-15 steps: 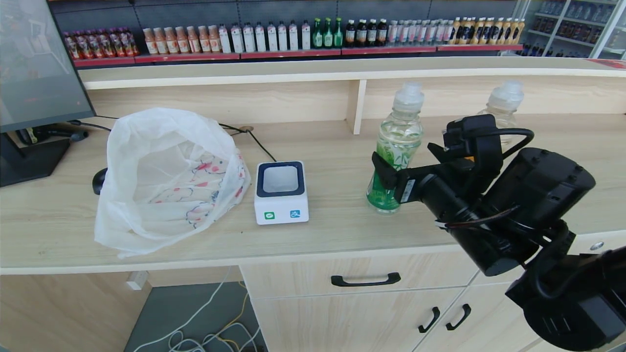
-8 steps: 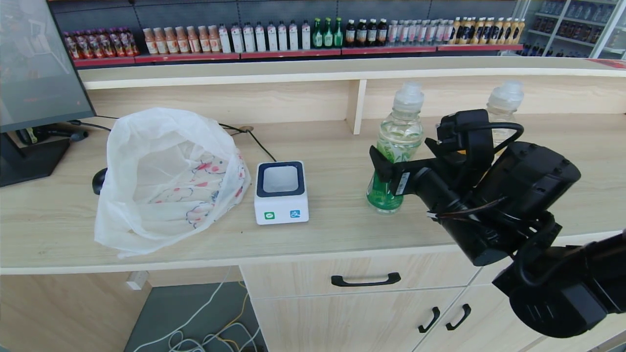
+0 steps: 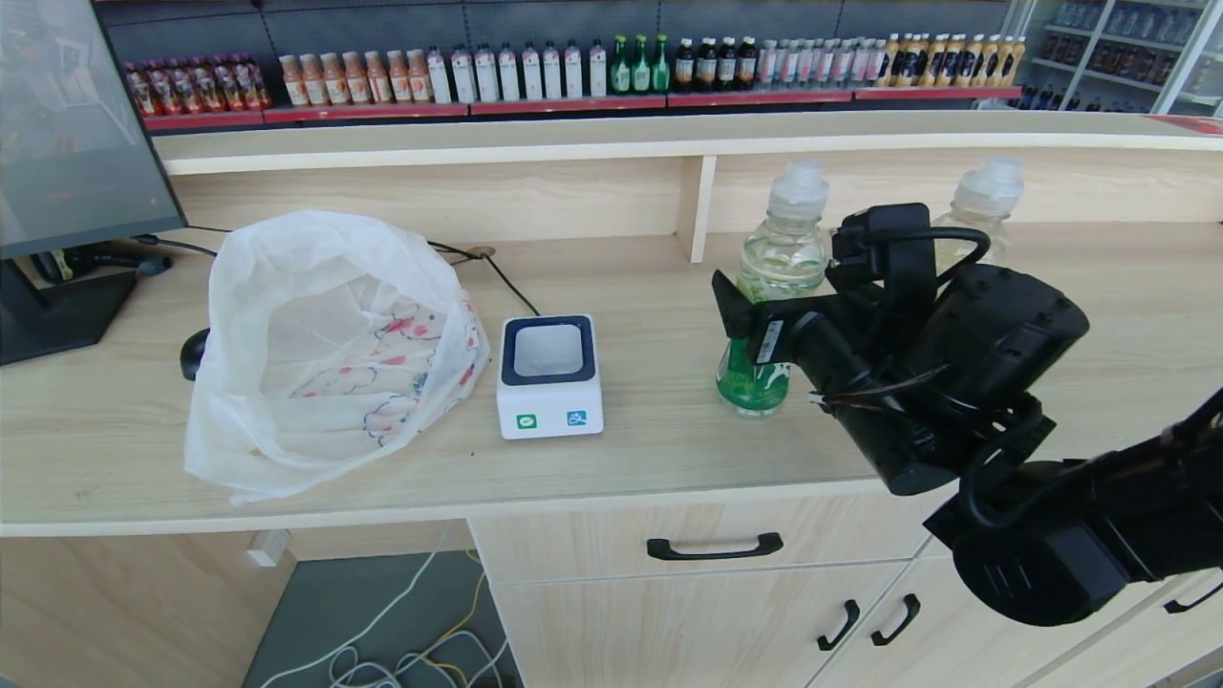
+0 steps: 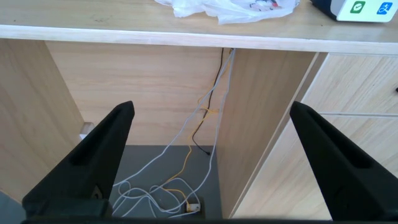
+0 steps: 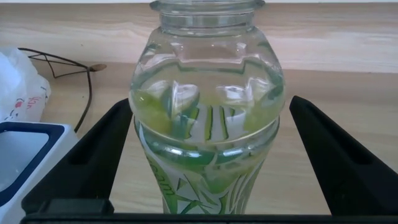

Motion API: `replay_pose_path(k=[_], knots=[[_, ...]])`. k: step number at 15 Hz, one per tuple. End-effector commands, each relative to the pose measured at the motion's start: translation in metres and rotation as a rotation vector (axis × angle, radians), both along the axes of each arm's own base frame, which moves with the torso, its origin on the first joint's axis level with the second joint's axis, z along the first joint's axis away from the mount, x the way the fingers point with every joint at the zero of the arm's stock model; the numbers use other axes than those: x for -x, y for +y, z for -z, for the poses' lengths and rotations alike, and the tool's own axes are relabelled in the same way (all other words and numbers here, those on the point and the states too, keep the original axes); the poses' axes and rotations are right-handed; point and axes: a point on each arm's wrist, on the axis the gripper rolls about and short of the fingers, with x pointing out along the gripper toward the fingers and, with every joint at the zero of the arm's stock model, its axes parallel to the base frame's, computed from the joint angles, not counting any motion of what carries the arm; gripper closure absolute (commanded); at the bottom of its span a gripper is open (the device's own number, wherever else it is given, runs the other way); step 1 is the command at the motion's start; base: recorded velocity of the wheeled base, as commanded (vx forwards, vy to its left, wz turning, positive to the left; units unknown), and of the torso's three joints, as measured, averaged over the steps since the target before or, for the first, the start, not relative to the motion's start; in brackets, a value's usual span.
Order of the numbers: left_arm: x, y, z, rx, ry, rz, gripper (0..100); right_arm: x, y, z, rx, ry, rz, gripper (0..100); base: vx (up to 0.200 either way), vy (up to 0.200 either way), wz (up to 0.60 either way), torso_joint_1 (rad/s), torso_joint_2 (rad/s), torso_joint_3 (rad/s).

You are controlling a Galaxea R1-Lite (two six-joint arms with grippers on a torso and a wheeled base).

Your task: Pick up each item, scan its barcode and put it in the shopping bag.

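A clear bottle with a green label point(image 3: 779, 287) stands upright on the wooden counter point(image 3: 659, 430), right of the white scanner box point(image 3: 549, 377). My right gripper point(image 3: 755, 311) is open around this bottle. In the right wrist view the bottle point(image 5: 205, 124) sits between the two spread fingers point(image 5: 81, 168), with a gap on each side. A second clear bottle point(image 3: 979, 205) stands farther back right, partly hidden by the arm. The white shopping bag point(image 3: 325, 354) lies open on the counter's left. My left gripper point(image 4: 211, 168) is open below the counter edge and holds nothing.
A monitor point(image 3: 76, 124) and a dark mouse point(image 3: 194, 354) sit at the far left. A cable point(image 3: 497, 272) runs behind the scanner. A raised shelf ledge point(image 3: 697, 205) borders the back. Under the counter, loose cables point(image 4: 168, 186) lie in an open bay beside drawers point(image 3: 712, 549).
My right gripper has moved forward to the left, still straddling the green-label bottle. The bag, scanner and bottles have stayed in place.
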Motion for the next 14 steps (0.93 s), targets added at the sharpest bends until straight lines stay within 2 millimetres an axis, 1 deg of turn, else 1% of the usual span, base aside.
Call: replay_pose_path(k=[1, 7, 14], knots=[[0.0, 0.0, 0.0, 0.0, -0.001, -0.001, 0, -0.005, 0.002, 0.004, 0.005, 0.007, 0.002, 0, 0.0, 0.0, 0.0, 0.0, 0.0, 0.0], [0.0, 0.0, 0.0, 0.0, -0.001, -0.002, 0, -0.013, 0.004, 0.003, 0.005, -0.008, 0.015, 0, 0.0, 0.0, 0.0, 0.0, 0.0, 0.0], [0.0, 0.0, 0.0, 0.0, -0.001, -0.001, 0, -0.016, 0.002, 0.003, 0.005, -0.011, 0.023, 0, 0.0, 0.0, 0.0, 0.0, 0.0, 0.0]])
